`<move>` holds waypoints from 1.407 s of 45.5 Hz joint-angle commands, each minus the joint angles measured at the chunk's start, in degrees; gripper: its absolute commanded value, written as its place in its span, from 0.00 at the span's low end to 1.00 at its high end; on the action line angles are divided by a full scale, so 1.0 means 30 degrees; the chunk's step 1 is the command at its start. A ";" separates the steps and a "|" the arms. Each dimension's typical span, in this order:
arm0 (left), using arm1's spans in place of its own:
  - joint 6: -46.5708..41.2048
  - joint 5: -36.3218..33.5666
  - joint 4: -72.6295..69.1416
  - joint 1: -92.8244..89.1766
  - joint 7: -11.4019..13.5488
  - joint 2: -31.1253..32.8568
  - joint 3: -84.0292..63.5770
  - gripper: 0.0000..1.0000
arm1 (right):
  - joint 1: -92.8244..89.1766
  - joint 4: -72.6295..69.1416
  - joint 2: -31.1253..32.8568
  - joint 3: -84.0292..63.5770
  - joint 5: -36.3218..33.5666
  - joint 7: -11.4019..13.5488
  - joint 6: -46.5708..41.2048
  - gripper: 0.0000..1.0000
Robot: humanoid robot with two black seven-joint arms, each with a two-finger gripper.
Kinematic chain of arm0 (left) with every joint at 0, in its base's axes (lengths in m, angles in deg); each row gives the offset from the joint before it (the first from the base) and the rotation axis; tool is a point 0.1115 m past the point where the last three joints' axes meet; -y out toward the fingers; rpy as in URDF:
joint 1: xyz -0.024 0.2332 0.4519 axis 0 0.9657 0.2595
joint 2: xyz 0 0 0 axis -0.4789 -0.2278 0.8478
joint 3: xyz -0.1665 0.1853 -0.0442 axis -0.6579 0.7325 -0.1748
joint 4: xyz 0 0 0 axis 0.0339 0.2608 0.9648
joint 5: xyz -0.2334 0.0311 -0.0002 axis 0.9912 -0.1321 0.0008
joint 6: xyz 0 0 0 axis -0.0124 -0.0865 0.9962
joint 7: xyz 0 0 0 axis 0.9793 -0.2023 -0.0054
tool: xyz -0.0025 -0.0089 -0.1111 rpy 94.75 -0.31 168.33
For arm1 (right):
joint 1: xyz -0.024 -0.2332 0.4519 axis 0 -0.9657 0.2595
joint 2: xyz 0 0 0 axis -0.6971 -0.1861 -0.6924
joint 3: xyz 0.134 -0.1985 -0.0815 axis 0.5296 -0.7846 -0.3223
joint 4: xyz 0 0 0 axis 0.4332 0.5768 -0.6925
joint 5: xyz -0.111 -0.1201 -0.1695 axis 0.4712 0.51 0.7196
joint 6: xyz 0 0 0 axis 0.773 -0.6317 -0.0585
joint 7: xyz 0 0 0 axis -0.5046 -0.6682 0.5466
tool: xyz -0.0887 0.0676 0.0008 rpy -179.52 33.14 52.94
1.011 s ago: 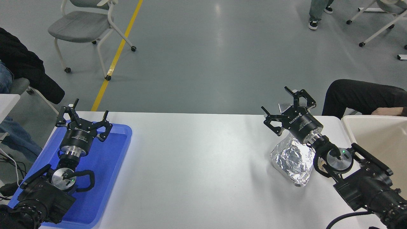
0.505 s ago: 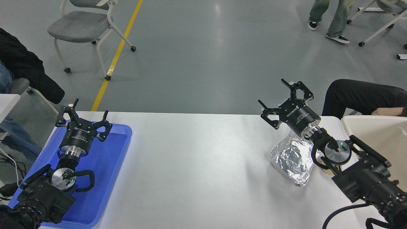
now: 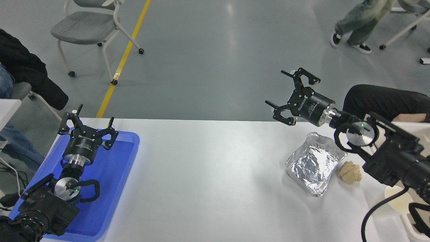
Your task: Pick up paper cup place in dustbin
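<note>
Head view, 1 frame. Right gripper (image 3: 285,88) is raised above the far edge of the white table (image 3: 208,174), its 2 black fingers (image 3: 304,74) spread wide with nothing between them, pointing toward the far left. Its arm (image 3: 396,158) enters from the right edge and crosses in front of the dustbin (image 3: 408,125), of which cream parts show above and below the arm.

Below and slightly to the right of the right gripper lies the crumpled foil container (image 3: 314,164), open side up, resting on the table. Just beside the container, on the side toward the arm, sits a small tan lump (image 3: 350,172), close to the foil but apart from it.

Paper cup (image 3: 398,199) stands on the table nearer the camera than the right gripper and well to its right, near the right edge of the picture, under the forearm; only part of its rim and cream inside is visible, crossed by a black cable (image 3: 376,215). The gripper does not touch it.

Left gripper (image 3: 88,121) is parked far to the left, over the far end of a flat blue tray (image 3: 117,174), fingers likewise spread and holding nothing.

Beyond the right gripper, at the table's far side, a person's dark sleeve (image 3: 383,101) and hand (image 3: 411,117) rest near the dustbin. Farther off on the grey floor are a chair (image 3: 90,27) and the legs of another person (image 3: 356,27).
</note>
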 commanded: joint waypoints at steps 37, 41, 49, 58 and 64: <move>0.0000 0.0001 0.0025 0.0001 -0.0002 0.0024 -0.0009 1.00 | 1.5553 -0.5890 -0.3192 -2.4696 0.6019 0.0496 -0.0612 1.00; 0.0000 0.0001 -0.0033 0.0001 -0.0002 -0.0005 -0.0009 1.00 | 1.6461 -0.6681 -0.3427 -2.4960 0.5990 0.0729 -0.1460 1.00; 0.0000 0.0001 0.0025 0.0001 -0.0002 -0.0006 0.0020 1.00 | 1.8600 -0.8904 -0.3925 -2.5867 0.5755 0.0935 -0.2722 1.00; 0.0000 0.0001 -0.0034 0.0031 -0.0002 -0.0006 0.0020 1.00 | 2.1118 -1.2946 -0.4453 -2.8444 0.5053 0.0906 -0.2722 1.00; 0.0000 0.0001 -0.0034 0.0031 -0.0002 -0.0035 0.0021 1.00 | 2.3083 -1.5411 -0.4307 -2.9881 0.4847 0.0906 -0.2781 1.00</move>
